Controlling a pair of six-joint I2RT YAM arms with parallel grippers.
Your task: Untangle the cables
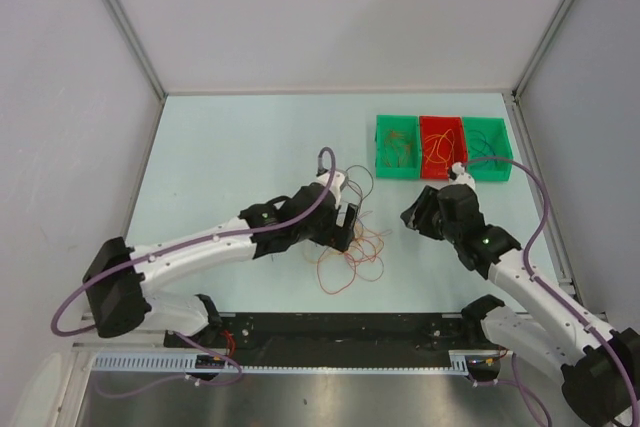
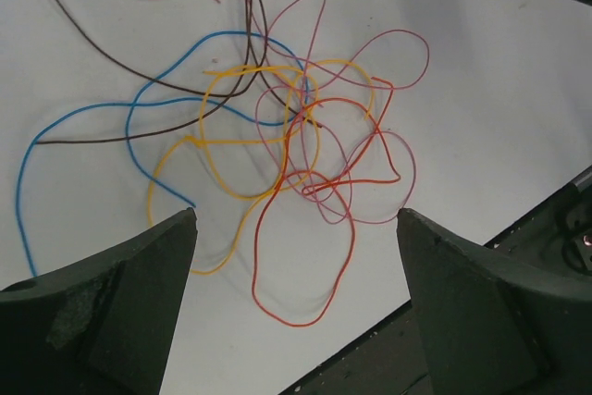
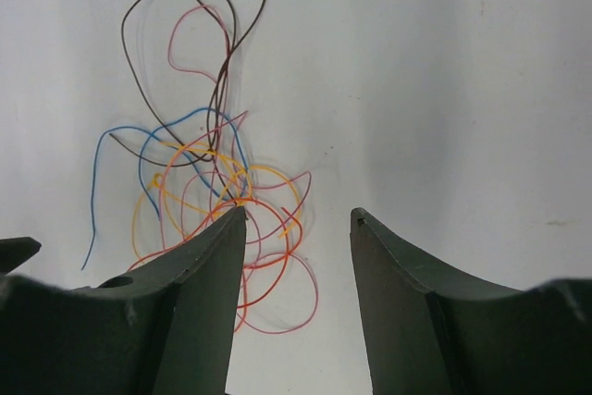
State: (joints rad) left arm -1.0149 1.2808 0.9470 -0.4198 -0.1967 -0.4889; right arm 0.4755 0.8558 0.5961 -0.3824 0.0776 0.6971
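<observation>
Left gripper (image 1: pixel 346 226): jaws spread wide, nothing between them. In its own wrist view the gripper (image 2: pixel 296 215) hangs over the cables (image 2: pixel 296 136), and both fingertips stand clear of every strand.

Right gripper (image 1: pixel 415 215): jaws partly apart, holding nothing. In its wrist view the gripper (image 3: pixel 298 212) shows red and pink strands on the table between the fingers. The cables (image 3: pixel 213 173) lie mostly to the left, and one finger hides their near edge.

The cables (image 1: pixel 350 252) form one loose tangle on the table (image 1: pixel 230 147), just below the left gripper and between the two arms. The tangle's long axis runs roughly near to far. The knot sits toward the near edge, and the dark brown loops trail away toward the far side.

We count five colours: blue, dark brown, yellow-orange, red and pink. We cannot count the strands of each colour inside the knot.

Only the top view shows three bins in a row at far right: green bin (image 1: pixel 397 146), red bin (image 1: pixel 442 145), green bin (image 1: pixel 488 147), each with a few wires inside. Only the wrist views separate the strand colours.
</observation>
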